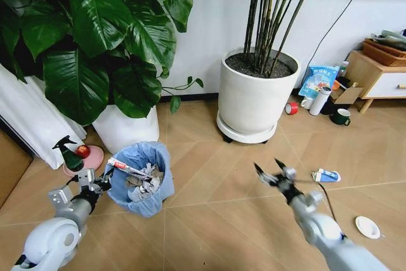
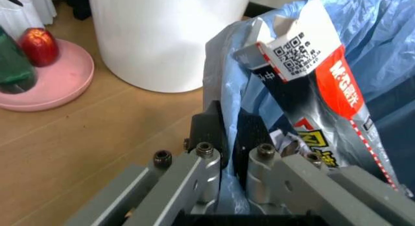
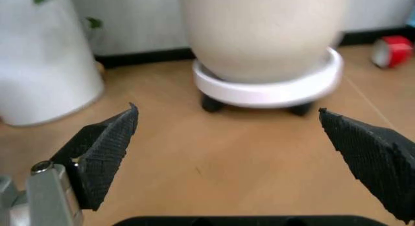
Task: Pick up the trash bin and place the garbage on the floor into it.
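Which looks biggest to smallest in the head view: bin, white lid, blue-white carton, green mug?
1. Bin, held by the left gripper.
2. Blue-white carton.
3 and 4. White lid and green mug, in an order I'm unsure of; the mug sits farther off.

The chevron wood floor (image 1: pixel 209 214) carries 2 white pots (image 1: pixel 257 96), a blue-white carton (image 1: pixel 325 175) and a white lid (image 1: pixel 367 226).

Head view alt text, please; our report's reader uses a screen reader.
The left end effector grips the blue-lined trash bin by its rim, while the open right end effector hovers over the floor near a blue-white carton.
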Tool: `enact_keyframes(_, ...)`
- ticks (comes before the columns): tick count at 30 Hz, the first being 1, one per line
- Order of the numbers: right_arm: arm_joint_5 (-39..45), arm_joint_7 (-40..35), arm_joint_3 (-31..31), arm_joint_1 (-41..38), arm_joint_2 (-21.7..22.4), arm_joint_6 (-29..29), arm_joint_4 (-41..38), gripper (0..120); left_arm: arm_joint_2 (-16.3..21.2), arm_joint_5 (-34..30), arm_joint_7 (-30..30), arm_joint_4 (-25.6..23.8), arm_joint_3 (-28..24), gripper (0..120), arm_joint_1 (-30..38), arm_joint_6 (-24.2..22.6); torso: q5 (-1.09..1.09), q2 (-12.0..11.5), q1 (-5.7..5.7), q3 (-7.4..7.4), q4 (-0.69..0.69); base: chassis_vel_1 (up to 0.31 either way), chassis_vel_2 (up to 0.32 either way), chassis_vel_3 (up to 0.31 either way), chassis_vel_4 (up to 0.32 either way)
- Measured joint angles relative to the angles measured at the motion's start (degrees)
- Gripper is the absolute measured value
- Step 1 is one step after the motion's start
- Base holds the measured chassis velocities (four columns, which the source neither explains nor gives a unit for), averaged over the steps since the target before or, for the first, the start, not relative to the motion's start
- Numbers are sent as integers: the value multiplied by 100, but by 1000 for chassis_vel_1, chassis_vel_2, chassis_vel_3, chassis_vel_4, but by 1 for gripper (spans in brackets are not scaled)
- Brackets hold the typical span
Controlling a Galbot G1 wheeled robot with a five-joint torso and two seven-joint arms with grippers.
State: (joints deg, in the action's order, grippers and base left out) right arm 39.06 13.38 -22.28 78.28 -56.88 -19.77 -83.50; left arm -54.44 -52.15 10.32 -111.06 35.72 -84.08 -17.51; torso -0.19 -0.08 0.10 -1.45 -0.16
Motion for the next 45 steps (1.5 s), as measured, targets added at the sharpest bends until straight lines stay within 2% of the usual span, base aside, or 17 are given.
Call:
enact_keyframes(3, -67, 146, -487, 417, -254, -33, 0, 100, -3, 3, 0, -32, 21, 0, -16, 3, 0, 0, 0, 0, 2, 0, 0, 0, 0)
enact_keyframes(9, -125, 240, -745, 719, -506, -80, 122, 100, 2, 0, 3, -60, 30, 0, -37, 3, 0, 0, 0, 0, 4, -45, -46, 51, 53)
enact_keyframes(32, -535, 318, -911, 1233, -609, -445, 490, 100, -106, 64, -4, -29, -55, 0, -41, 3, 3, 0, 1, -1, 2, -237, -226, 234, 235)
enact_keyframes(39, -1025, -329, -889, 1287, -726, -184, 644, 100, -99, 64, -10, 4, -62, 0, -20, 5, 0, 0, 1, -1, 3, -70, -85, 81, 53)
enact_keyframes(45, -1049, -449, -801, 1286, -664, 102, 699, 100, -72, 56, -7, 20, -56, 0, -7, 7, -1, -1, 1, -1, 4, 86, 68, -65, -67)
